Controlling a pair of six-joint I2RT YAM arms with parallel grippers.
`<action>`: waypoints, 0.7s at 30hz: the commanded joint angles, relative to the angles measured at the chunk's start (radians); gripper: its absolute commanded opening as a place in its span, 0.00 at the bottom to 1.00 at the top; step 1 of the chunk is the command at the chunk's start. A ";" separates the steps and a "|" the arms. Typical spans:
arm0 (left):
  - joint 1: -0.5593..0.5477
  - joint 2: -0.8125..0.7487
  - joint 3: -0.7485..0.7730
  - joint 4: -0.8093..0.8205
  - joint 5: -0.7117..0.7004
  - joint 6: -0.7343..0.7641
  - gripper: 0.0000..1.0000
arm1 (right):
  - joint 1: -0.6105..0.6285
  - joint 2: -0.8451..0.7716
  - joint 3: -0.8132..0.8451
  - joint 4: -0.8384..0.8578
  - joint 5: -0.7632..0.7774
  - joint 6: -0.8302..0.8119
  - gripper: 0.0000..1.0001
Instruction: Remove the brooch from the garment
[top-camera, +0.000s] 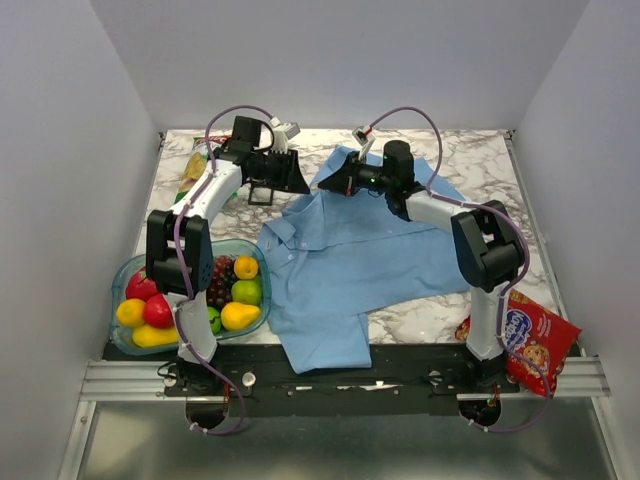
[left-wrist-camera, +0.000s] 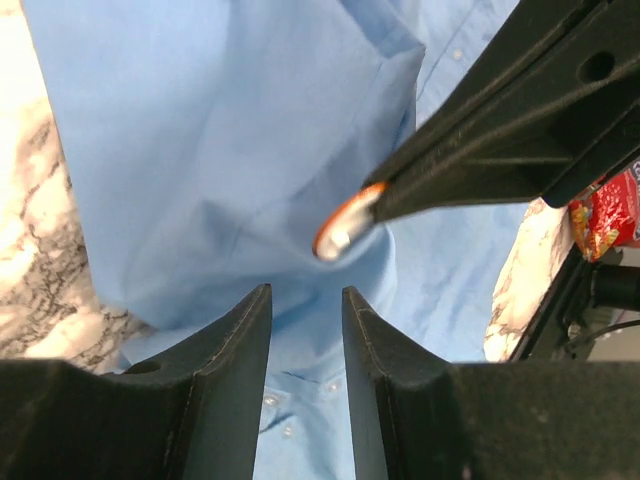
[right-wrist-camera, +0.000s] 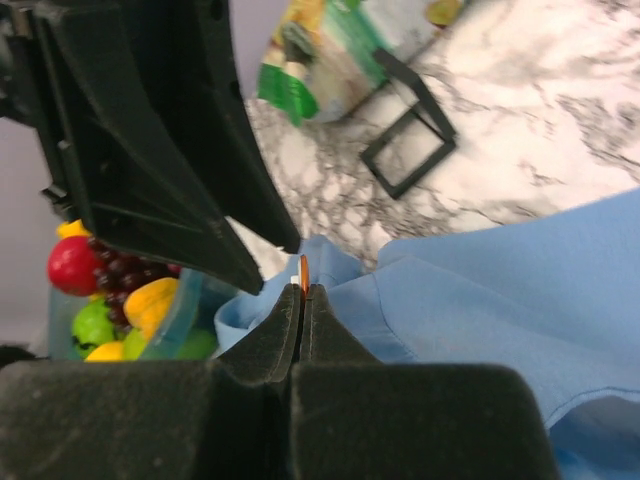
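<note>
On the marble surface (top-camera: 490, 168) lies the blue shirt (top-camera: 350, 260); my right jaws pinch the orange-rimmed brooch (left-wrist-camera: 340, 228), my left jaws stand apart, empty, just beside.

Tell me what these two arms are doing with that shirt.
The right claw is shut on a small orange-rimmed brooch above the blue shirt. The brooch is held up clear of the cloth, so it looks free of the shirt now. The left claw hangs close beside it over the shirt, jaws apart, and seems to hold nothing.
</note>
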 joint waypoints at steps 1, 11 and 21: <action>-0.002 -0.029 0.048 -0.017 0.039 0.079 0.43 | 0.007 0.031 0.021 0.154 -0.175 0.084 0.03; -0.002 0.003 0.079 0.003 0.118 0.058 0.40 | 0.007 0.005 -0.014 0.157 -0.189 0.085 0.03; -0.012 0.012 0.064 0.006 0.197 0.050 0.19 | 0.005 -0.004 -0.023 0.131 -0.181 0.068 0.02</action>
